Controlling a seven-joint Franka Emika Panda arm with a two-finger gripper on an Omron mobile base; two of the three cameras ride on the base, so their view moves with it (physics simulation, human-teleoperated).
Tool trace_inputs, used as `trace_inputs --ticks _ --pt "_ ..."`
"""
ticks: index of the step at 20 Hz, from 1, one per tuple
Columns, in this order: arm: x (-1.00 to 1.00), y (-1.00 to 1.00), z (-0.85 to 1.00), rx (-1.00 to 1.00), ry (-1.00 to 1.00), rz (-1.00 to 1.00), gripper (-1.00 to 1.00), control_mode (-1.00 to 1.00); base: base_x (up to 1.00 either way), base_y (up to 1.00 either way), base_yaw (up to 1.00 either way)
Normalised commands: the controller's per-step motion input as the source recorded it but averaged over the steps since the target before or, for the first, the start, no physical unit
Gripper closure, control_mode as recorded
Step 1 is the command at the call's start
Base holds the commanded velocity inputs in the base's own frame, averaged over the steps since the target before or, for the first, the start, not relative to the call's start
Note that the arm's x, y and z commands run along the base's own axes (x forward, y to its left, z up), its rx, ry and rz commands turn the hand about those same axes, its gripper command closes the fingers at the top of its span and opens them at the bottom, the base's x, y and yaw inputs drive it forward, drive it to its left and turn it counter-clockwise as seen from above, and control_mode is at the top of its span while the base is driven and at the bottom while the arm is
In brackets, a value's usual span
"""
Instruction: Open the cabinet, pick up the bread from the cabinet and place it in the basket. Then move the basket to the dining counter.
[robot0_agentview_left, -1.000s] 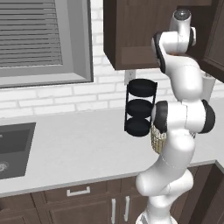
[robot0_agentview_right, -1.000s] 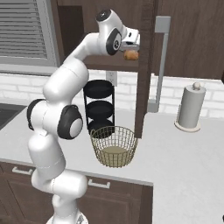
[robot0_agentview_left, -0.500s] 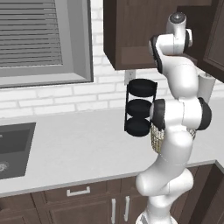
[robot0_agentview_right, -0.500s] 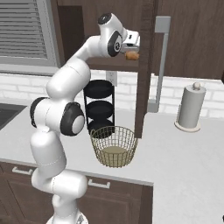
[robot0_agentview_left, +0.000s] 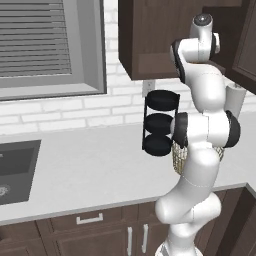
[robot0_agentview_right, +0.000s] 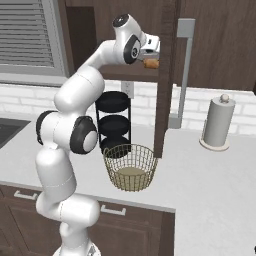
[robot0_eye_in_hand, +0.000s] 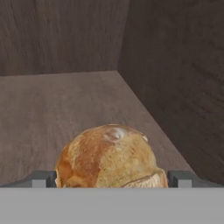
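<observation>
Pincer moved in around bread, cabinet open

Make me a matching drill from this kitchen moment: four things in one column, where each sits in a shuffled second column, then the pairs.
Things:
1. bread
2. basket
3. black three-tier rack
4. paper towel roll

Places:
A. on the counter, far right by the wall
B. on the cabinet shelf, between the open fingers
C. front of the counter, below the open door
D. behind the basket, against the brick wall

Pairs: 1-B, 2-C, 3-D, 4-A
</observation>
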Motion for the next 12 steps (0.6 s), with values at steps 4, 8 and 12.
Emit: trace_inputs --ticks 4,8,12 --pt "0.04 0.0 -0.35 0.0 0.0 0.01 1.0 -1.0 0.0 0.0 0.0" --pt "0.0 -0.02 -0.38 0.0 0.0 0.01 1.0 -1.0 0.0 0.0 0.0" --pt "-0.08 -0.04 -0.18 0.0 0.0 0.01 1.0 -1.0 0.0 0.0 0.0"
